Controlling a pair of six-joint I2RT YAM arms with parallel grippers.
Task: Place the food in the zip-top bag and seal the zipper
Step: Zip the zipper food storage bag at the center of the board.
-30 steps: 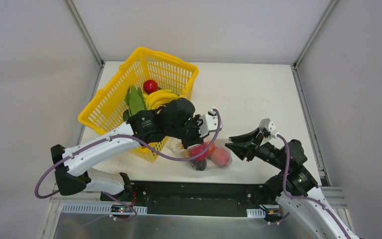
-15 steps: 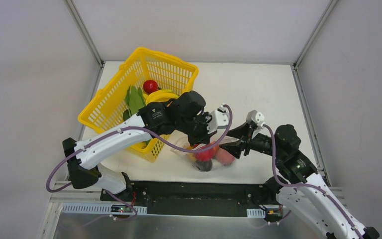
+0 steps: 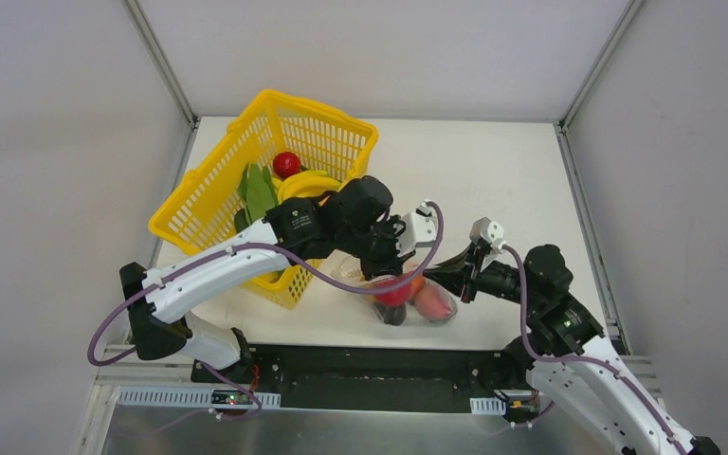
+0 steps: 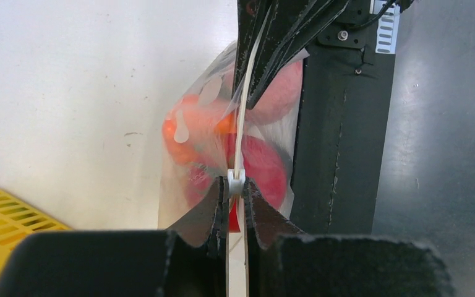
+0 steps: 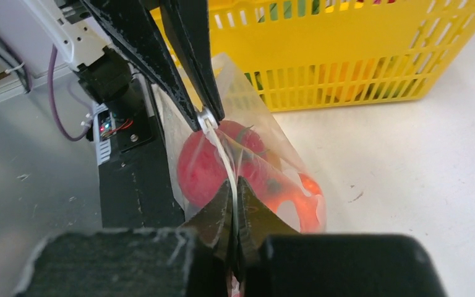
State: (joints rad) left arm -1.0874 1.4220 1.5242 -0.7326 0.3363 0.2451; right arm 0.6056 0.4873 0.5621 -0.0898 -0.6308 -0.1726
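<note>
The bag (image 5: 284,164) is crinkly clear plastic – the food (image 5: 199,167) glossy, smooth

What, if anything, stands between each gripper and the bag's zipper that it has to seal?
Nothing visible does. The left gripper and right gripper are both shut on the zipper, which runs taut between them, with food inside the zip-top bag.

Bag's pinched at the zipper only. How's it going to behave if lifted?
Likely floppy: the zip-top bag is thin wrinkled film that drapes away from the zipper. Probably bottom-heavy, since the food bulges at its far end. Rounded pieces may shift and swing it.
</note>
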